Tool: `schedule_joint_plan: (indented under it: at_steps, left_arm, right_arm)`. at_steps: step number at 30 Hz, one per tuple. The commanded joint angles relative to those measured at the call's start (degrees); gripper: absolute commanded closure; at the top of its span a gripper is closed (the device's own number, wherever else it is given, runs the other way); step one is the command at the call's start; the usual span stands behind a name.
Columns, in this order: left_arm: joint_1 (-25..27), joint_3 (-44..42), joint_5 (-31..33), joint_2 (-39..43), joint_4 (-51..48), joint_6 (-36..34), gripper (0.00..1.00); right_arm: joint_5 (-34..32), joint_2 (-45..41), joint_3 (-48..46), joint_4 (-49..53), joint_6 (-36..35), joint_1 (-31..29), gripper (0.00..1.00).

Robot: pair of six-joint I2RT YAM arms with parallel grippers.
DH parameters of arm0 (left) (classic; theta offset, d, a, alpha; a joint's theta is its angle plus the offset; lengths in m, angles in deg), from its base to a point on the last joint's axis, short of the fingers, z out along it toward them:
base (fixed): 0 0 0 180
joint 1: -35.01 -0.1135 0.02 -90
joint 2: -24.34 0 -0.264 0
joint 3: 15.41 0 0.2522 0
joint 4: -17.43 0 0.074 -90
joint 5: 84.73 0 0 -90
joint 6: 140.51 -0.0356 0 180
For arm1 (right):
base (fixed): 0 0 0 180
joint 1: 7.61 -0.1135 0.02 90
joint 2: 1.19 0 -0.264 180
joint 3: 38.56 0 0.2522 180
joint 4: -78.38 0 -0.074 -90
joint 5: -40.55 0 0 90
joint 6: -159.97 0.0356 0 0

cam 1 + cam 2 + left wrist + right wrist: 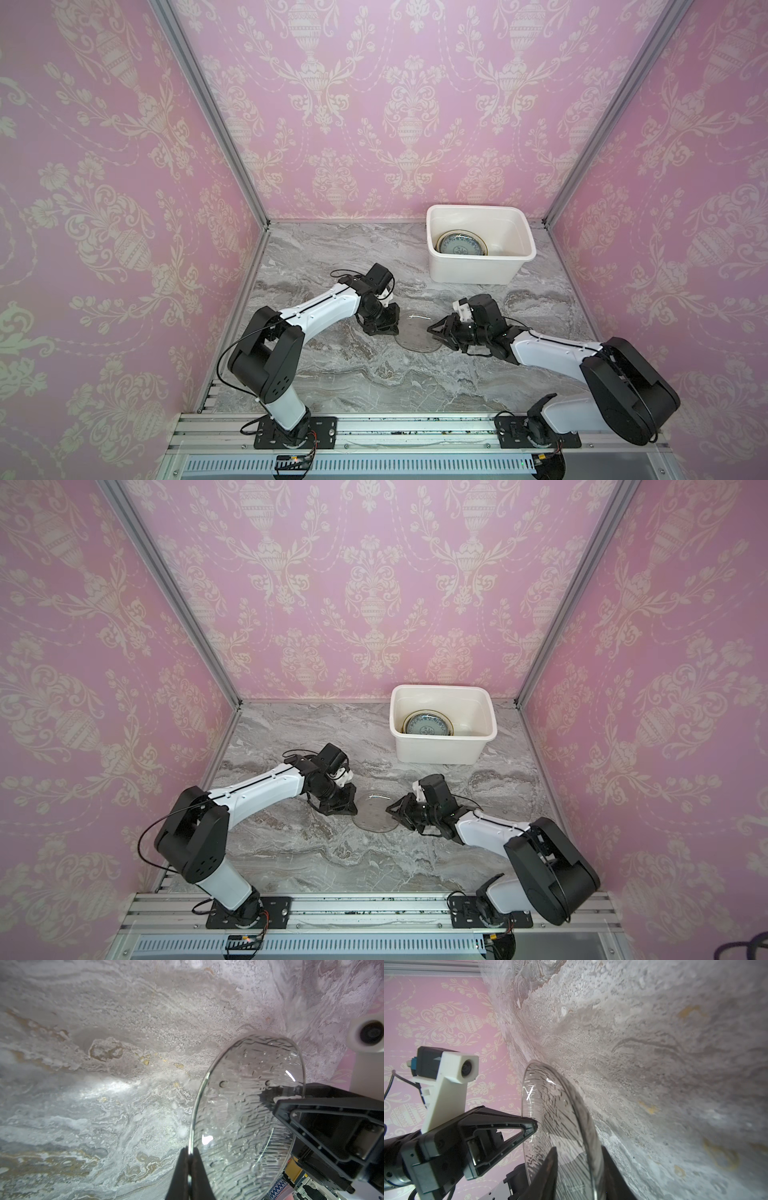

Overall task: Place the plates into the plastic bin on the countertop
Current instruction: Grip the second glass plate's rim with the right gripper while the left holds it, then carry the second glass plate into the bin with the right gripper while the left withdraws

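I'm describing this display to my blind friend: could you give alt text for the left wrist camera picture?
A clear, ripple-textured glass plate is pinched at its rim by the left claw, seen close up. The black right claw straddles the opposite rim, and grey marbled countertop fills the background.

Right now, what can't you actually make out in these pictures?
- Anything beneath the teal plate: both top views, the plate and the plastic bin's wall hide it.
- Ripple texture of the clear glass plate: top views, transparent against the countertop.
- Whether the right gripper touches the glass: right wrist view, its fingers run off the picture's edge.
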Motion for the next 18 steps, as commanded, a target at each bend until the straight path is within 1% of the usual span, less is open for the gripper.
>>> schedule_joint_plan:
  at_steps: [1,8,13,17,18]
  left_arm:
    - [0.9,2.2,-2.1,-0.4,-2.0,-0.7,1.00]
    - [1.7,3.0,-1.5,-0.8,-2.8,-1.1,1.00]
    - [1.8,2.7,-0.6,-0.1,-3.3,-1.3,1.00]
    - [1.8,2.9,0.1,0.7,-3.1,-1.2,1.00]
    - [1.8,3.1,0.1,0.9,-3.0,-1.2,0.98]
  right_arm:
    - [0.8,0.7,0.9,-1.9,-0.1,-0.4,0.68]
    - [0.4,0.0,0.7,-1.8,-0.2,-0.4,0.80]
    - [-1.3,-1.8,0.2,-0.1,-0.8,-0.4,0.91]
    - [-2.1,-3.0,0.2,1.3,-1.2,-0.4,0.96]
    - [-2.3,-3.2,0.1,1.5,-1.3,-0.4,0.98]
